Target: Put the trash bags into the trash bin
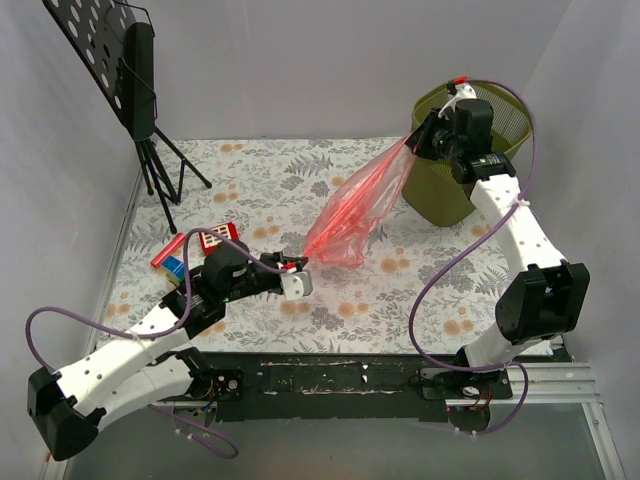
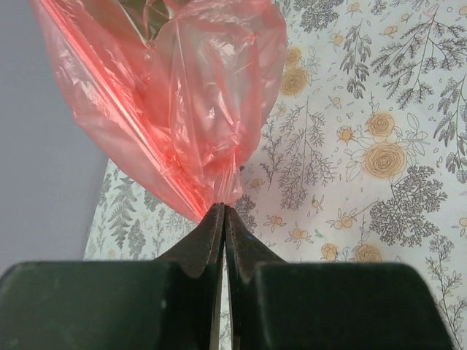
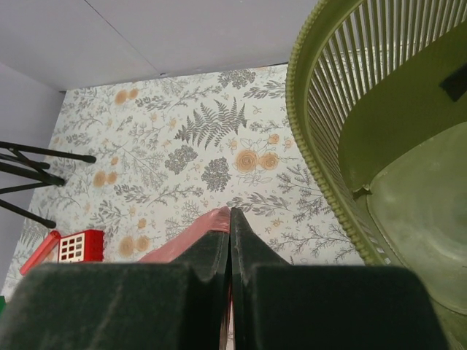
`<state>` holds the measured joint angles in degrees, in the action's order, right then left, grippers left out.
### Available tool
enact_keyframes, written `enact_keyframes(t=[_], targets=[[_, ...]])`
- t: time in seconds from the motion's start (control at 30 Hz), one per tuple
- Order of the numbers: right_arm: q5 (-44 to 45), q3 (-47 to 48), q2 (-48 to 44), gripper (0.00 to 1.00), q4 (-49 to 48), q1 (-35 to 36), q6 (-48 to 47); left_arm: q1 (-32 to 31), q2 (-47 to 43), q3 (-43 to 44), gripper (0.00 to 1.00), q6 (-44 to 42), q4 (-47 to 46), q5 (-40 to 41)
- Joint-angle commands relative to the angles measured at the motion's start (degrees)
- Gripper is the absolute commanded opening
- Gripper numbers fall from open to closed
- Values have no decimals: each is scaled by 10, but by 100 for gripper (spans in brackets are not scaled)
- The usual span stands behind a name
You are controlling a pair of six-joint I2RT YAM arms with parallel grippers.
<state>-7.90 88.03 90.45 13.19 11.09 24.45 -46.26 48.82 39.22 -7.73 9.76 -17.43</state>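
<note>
one bag [image 1: 350,212] between two grippers [image 1: 303,264] [image 1: 416,142]

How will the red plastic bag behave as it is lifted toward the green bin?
Probably floppy: the red bag sags and crinkles between the left tool and the right tool. Likely very light, since the film is thin and translucent. It may billow or catch on the bin rim rather than drop neatly.

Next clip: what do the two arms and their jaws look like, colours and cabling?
Both the left arm and right arm have white shells with black joint housings. A purple cable loops loosely along each. The jaws are matt black, blocky, tapering to thin wedge tips.
</note>
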Motion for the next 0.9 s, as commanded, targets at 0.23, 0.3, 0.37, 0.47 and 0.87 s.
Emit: enact_keyframes(t=[0.23,0.3,0.37,0.47,0.87], targets=[[45,-14,-64,1,-43,23,-36,0,-12,99,81,133,115,26],[76,-23,-84,1,-33,52,-41,0,46,152,81,210,88,44],[114,-35,-102,1,-24,77,-40,0,109,201,82,301,54,84],[117,-33,-114,1,-15,85,-28,-1,200,239,84,394,-17,157],[96,-14,-133,1,2,86,-24,-25,457,350,88,375,-225,276]])
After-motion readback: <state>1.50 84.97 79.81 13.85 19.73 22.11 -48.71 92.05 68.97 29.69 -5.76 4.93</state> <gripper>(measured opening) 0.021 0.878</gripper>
